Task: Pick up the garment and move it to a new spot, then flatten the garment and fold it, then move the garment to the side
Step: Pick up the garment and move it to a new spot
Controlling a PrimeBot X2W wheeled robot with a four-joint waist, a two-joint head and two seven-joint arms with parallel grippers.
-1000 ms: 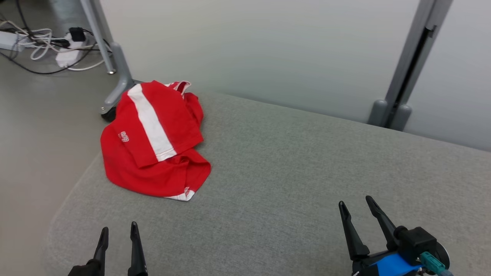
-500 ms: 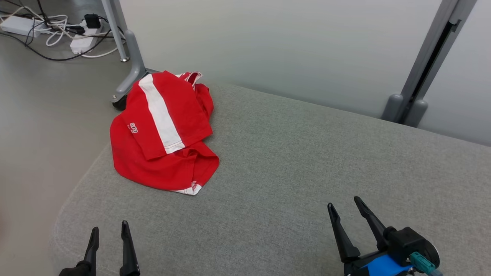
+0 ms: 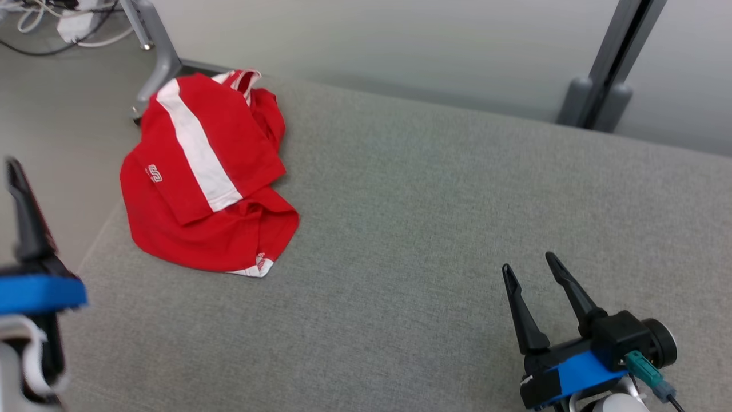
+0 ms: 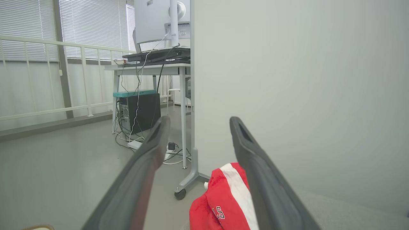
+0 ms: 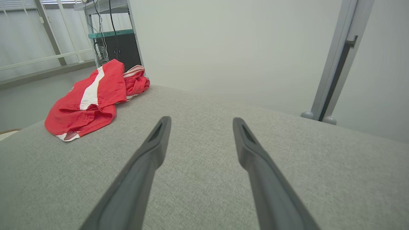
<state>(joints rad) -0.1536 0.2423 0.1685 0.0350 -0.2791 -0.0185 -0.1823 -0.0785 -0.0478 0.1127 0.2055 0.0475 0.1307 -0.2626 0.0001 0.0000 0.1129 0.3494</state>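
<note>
Ahead-right of your left tool [image 4: 199, 120] — garment [image 3: 200, 171] crumpled, pick-up not yet begun. Both tools released, right tool [image 3: 529, 263] well apart; reach in, grab a fold.

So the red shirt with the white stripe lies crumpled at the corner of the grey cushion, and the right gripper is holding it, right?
Not quite. The right gripper holds nothing: the head view shows it open over bare grey cushion, well apart from the red shirt. The shirt does lie crumpled at the cushion's corner.
</note>
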